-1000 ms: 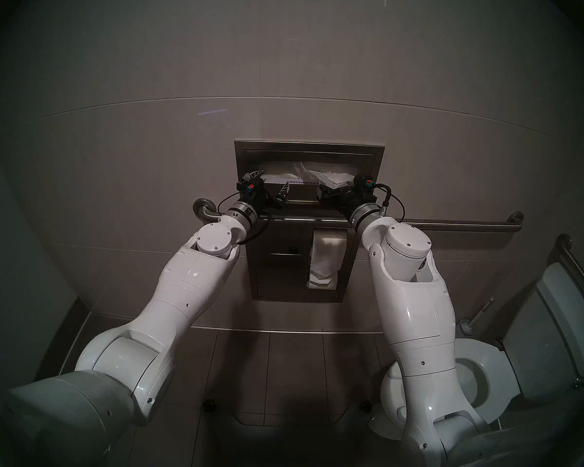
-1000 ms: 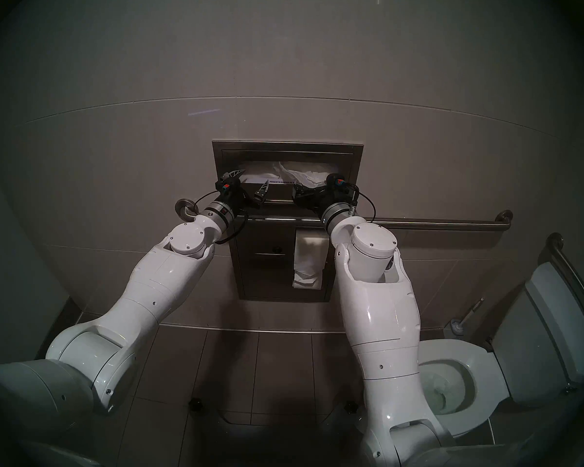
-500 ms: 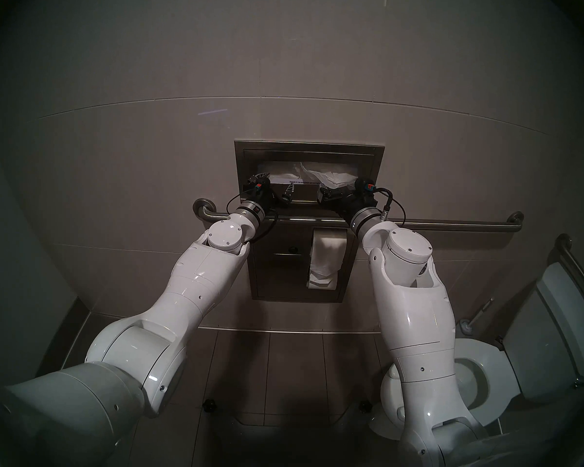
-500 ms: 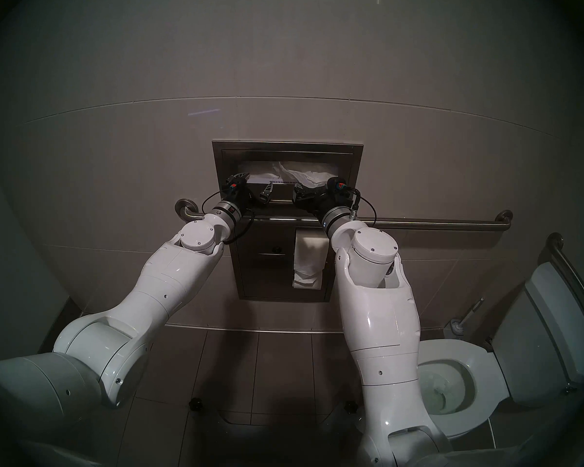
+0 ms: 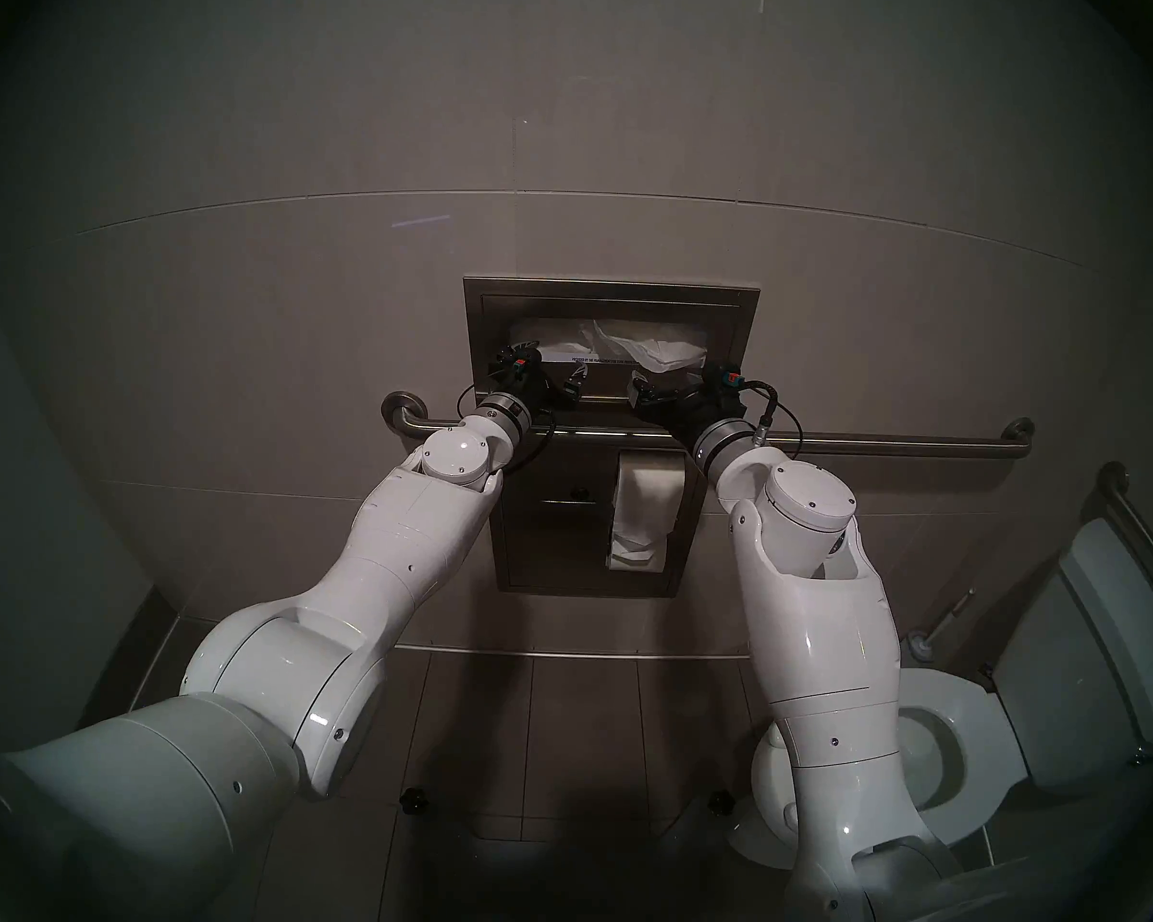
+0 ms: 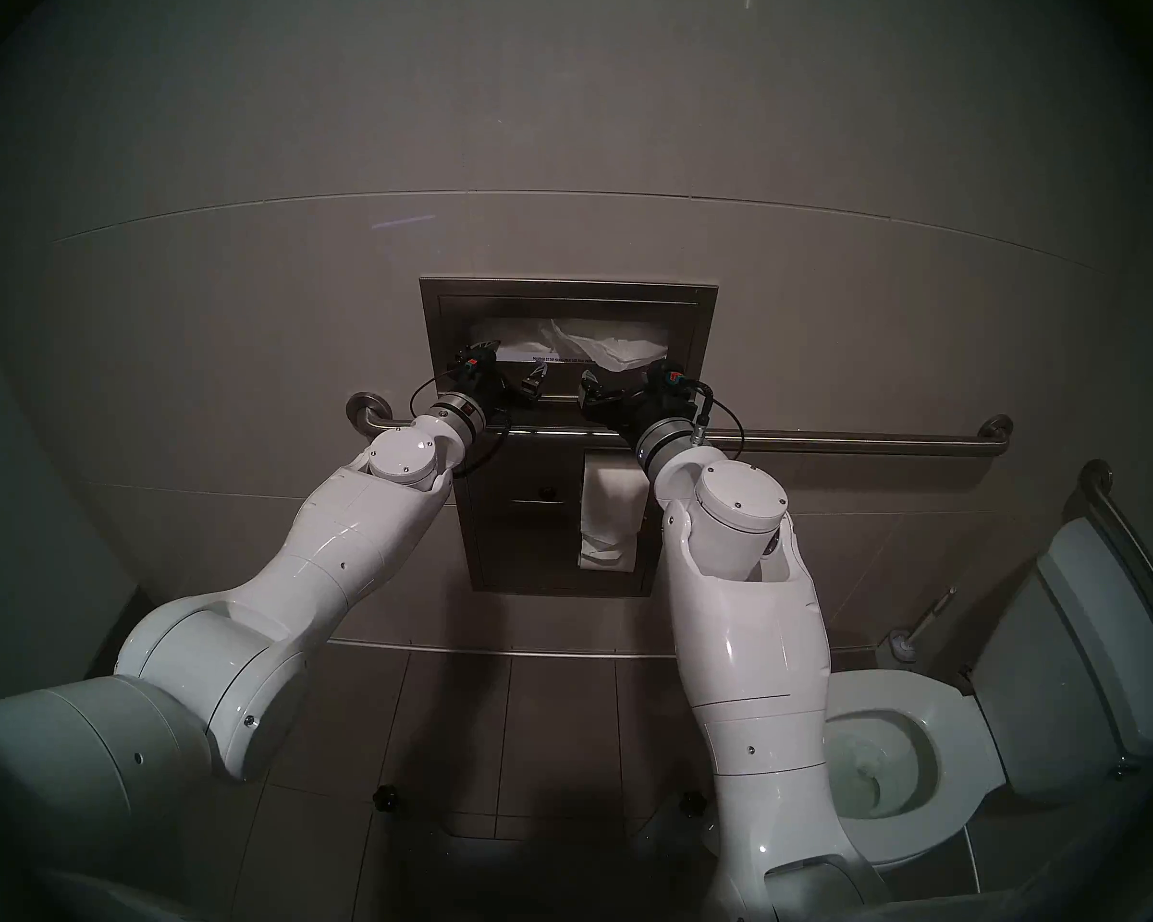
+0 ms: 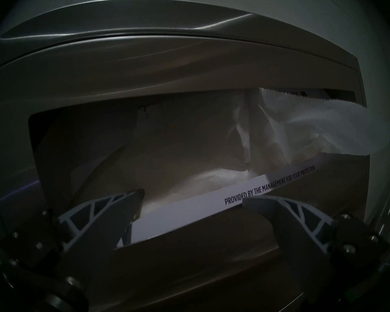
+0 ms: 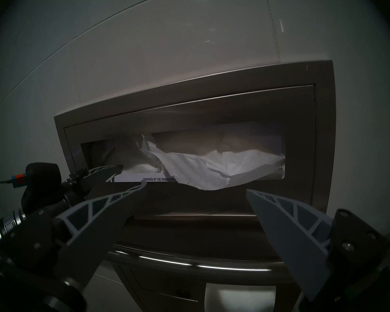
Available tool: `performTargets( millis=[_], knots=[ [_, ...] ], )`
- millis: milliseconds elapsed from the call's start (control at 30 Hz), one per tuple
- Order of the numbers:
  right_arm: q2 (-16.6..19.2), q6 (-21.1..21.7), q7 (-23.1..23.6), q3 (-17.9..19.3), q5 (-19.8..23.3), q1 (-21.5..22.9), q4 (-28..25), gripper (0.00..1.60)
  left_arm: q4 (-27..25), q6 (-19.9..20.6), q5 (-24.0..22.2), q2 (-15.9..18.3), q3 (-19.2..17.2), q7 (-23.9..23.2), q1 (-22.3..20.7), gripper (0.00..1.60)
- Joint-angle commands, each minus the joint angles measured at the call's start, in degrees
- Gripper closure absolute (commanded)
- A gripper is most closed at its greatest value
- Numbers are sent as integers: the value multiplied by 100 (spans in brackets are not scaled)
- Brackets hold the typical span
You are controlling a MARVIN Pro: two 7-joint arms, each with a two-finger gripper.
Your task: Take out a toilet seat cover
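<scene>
Both my grippers, left (image 7: 193, 200) and right (image 8: 195, 188), gape empty at the dispenser (image 8: 189, 97); pinch cover (image 8: 203, 169) at its overhanging edge, pull slowly.

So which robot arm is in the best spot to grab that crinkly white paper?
Probably the right. The toilet seat cover droops out of the dispenser straight ahead of the right gripper, whose fingers are open. The left gripper, also open, faces the printed card, with the paper off to its side.
</scene>
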Motion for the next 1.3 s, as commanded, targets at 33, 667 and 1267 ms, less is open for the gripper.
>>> performTargets(
  millis=[33,667,1267],
  knots=[
    [-16,-64,28,-77,-24,89,-186,0,90,-30,-4,-128,-164,154,-672,28],
    [1,-83,123,-135,-71,41,-169,0,491,7,107,-316,-265,323,-1055,0],
    [-28,-81,212,-62,-104,102,-131,0,1013,-484,197,-403,-232,353,-1254,160]
  ],
)
